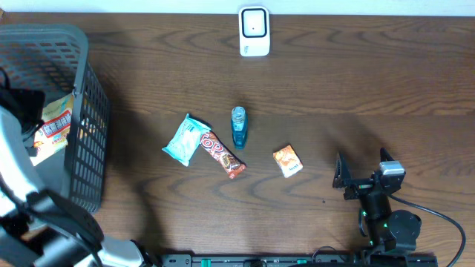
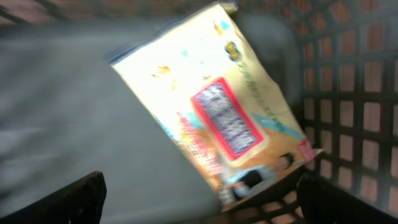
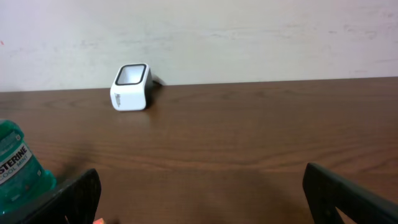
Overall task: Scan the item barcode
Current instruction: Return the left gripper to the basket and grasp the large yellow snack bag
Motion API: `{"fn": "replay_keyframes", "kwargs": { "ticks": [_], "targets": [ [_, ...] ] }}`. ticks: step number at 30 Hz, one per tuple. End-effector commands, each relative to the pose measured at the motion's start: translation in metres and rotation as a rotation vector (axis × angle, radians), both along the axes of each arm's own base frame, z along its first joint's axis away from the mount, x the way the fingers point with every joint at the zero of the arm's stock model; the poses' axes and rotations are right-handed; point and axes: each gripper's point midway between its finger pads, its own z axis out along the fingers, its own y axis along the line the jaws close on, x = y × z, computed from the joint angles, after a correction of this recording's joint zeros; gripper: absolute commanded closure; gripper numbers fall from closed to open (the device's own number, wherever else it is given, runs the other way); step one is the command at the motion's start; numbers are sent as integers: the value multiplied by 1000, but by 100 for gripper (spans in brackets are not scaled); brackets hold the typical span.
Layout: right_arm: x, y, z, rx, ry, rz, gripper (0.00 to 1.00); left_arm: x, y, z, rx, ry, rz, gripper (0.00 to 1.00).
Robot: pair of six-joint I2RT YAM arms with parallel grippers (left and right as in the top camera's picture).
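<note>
So, at the left of our tabletop the grey basket holds the yellow packet, our left gripper hangs above it with jaws spread wide, our right gripper has its jaws released too, and the white scanner sits at the far edge.

Four packets, one bottle, scanner, basket

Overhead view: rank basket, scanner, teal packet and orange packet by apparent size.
1. Basket
2. Scanner and teal packet: too alike to rank
3. Orange packet
</note>
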Motion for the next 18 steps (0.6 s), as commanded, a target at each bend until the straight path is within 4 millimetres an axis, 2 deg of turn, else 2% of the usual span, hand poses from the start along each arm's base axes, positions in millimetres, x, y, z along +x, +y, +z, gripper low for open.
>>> {"fn": "replay_keyframes", "kwargs": {
  "ticks": [1,6,16,17,18],
  "targets": [
    [0,2,-2,-8,4,10,1,29,-12,-36,-181,-59,51,2],
    [0,2,-2,-8,4,10,1,31,-11,-84,-274,11,177,2],
    [0,2,-2,-8,4,10,1,24,-16,-158,-360,153,202,2],
    [0,2,-2,-8,4,10,1,23,-16,-163,-363,165,185,7],
    [0,2,-2,-8,4,10,1,23,-17,-167,-363,175,162,30]
  ]
}}
